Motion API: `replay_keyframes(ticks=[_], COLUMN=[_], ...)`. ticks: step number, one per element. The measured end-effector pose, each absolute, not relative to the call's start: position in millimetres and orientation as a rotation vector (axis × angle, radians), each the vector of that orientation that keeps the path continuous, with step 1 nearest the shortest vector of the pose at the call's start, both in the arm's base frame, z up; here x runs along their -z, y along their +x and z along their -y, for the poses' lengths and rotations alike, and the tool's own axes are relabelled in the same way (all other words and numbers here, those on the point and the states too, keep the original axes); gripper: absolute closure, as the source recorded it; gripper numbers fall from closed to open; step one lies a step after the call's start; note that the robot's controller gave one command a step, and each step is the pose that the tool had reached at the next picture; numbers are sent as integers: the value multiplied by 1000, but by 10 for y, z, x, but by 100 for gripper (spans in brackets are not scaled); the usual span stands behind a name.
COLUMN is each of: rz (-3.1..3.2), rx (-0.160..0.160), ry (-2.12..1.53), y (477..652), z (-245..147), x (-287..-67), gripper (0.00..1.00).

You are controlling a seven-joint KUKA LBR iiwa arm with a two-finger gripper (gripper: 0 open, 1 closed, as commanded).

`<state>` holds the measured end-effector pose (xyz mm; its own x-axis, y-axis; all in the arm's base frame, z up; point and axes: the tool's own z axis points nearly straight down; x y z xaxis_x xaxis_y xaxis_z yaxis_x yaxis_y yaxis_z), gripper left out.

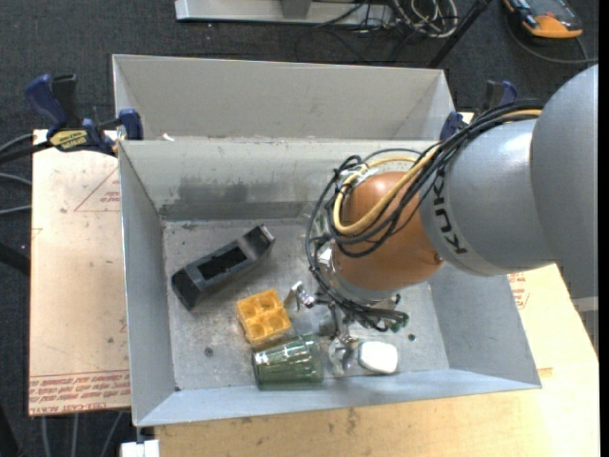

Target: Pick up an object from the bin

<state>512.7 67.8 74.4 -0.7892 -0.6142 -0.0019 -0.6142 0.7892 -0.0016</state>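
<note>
My gripper (326, 326) hangs low in the front middle of the bin, under the arm's orange cover. Just below it a clear green cup (287, 364) lies on its side against the front wall. To the gripper's left sits a yellow waffle-patterned block (264, 314). A white rounded object (378, 357) rests close to its right, by the front wall. I see nothing held in the gripper.
A black tape dispenser (222, 265) lies at an angle in the left half of the bin. The arm and its cables cover the bin's right side. Bare floor shows along the back wall and in the front left corner.
</note>
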Motion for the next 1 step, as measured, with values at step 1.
replay_keyframes(ticks=[1], rz=[-2993], rx=[4], ry=[-835], y=[4895], z=[-1116], x=[-782], gripper=[100])
